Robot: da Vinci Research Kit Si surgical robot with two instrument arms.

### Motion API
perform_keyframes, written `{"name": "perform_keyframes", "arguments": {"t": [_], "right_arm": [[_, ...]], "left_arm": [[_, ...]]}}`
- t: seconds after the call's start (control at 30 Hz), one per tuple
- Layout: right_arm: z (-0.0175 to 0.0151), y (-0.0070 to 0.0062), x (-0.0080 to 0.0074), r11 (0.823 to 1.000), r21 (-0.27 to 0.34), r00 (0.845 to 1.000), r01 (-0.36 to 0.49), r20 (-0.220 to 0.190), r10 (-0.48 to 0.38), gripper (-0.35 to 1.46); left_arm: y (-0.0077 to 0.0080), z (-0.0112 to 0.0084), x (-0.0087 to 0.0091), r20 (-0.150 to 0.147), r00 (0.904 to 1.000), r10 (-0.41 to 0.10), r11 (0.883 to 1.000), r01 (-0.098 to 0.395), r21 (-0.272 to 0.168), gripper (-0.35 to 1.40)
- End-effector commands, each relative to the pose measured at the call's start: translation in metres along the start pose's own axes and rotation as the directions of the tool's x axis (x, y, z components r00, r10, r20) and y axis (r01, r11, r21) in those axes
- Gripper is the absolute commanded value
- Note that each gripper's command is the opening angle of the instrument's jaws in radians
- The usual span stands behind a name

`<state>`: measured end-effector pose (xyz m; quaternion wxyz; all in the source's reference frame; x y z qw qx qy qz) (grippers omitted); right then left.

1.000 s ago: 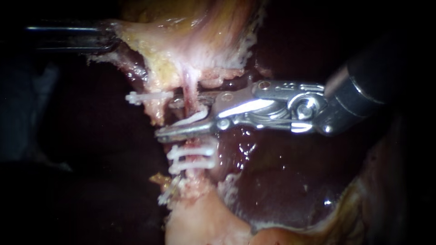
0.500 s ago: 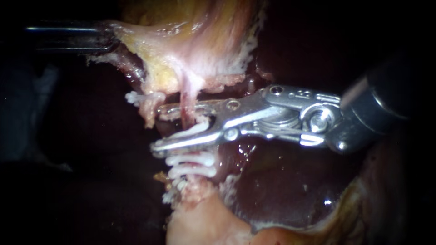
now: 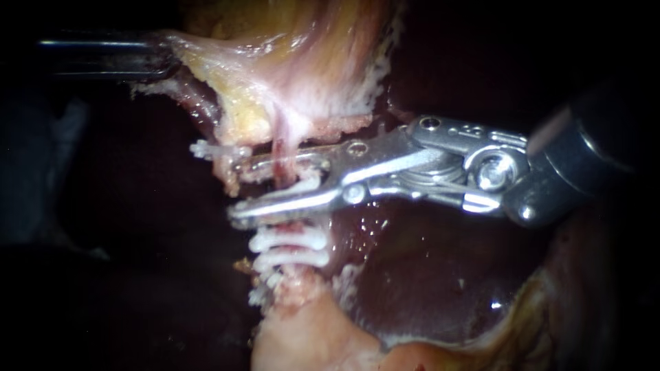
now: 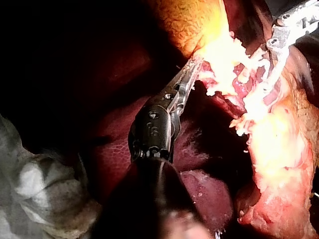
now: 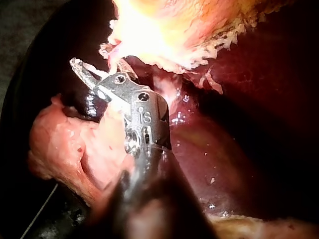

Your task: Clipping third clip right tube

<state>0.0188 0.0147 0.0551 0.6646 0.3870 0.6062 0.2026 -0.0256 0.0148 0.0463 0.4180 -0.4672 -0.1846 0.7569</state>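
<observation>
The right tube [image 3: 281, 147] runs down from the gallbladder [image 3: 295, 62]. Two white clips [image 3: 289, 249] sit across it lower down. My right instrument [image 3: 237, 189] reaches in from the right, its jaws a little apart, one on each side of the tube just above those clips. They hold a white clip [image 3: 302, 184] that straddles the tube. My left instrument [image 3: 168, 55] at the upper left is shut on the gallbladder's edge and holds it taut. Another white clip [image 3: 210, 149] sits on the left tube. The left wrist view shows the left instrument [image 4: 192, 64] biting yellow tissue.
Dark red liver [image 3: 412, 275] lies under and to the right of the tubes. Pale fatty tissue [image 3: 302, 336] lies below the clips. In the right wrist view my right instrument [image 5: 82, 67] ends beside pink tissue [image 5: 65, 144].
The right instrument's jaws have stayed about as far apart around the tube. Its wrist has drawn slightly to the right. The left instrument has not moved.
</observation>
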Motion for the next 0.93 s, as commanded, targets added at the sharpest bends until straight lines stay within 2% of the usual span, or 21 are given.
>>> {"name": "perform_keyframes", "arguments": {"t": [0.03,0.23,0.4,0.53,0.73,0.93], "right_arm": [[-0.0001,0.0000,-0.0001,1.000,0.000,1.000,-0.001,0.001,0.001,0.17],[-0.0008,0.0004,-0.0002,1.000,0.002,1.000,-0.018,0.000,0.018,-0.02],[-0.0011,0.0005,-0.0004,0.994,0.005,0.994,-0.112,-0.007,0.112,-0.35],[-0.0013,0.0006,-0.0008,0.987,0.009,0.987,-0.162,-0.012,0.162,-0.35],[-0.0010,0.0007,-0.0020,0.987,-0.011,0.986,-0.159,0.037,0.160,-0.35],[-0.0011,0.0012,-0.0024,0.987,-0.013,0.987,-0.157,0.037,0.158,-0.35]], "left_arm": [[0.0000,0.0000,0.0000,0.000,1.0000,0.000,1.000,0.000,0.000,-0.35],[0.0000,0.0000,0.0000,0.000,1.0000,0.000,1.000,0.000,0.000,-0.35],[0.0000,0.0000,0.0000,0.000,1.0000,0.000,1.000,0.000,0.000,-0.35],[0.0000,0.0001,0.0000,0.000,1.0000,0.000,1.000,0.000,0.000,-0.35],[0.0000,0.0000,0.0000,0.000,1.0000,0.000,1.000,0.000,0.000,-0.35],[0.0000,0.0000,0.0000,0.000,1.0000,0.000,1.000,0.000,0.000,-0.35]]}}
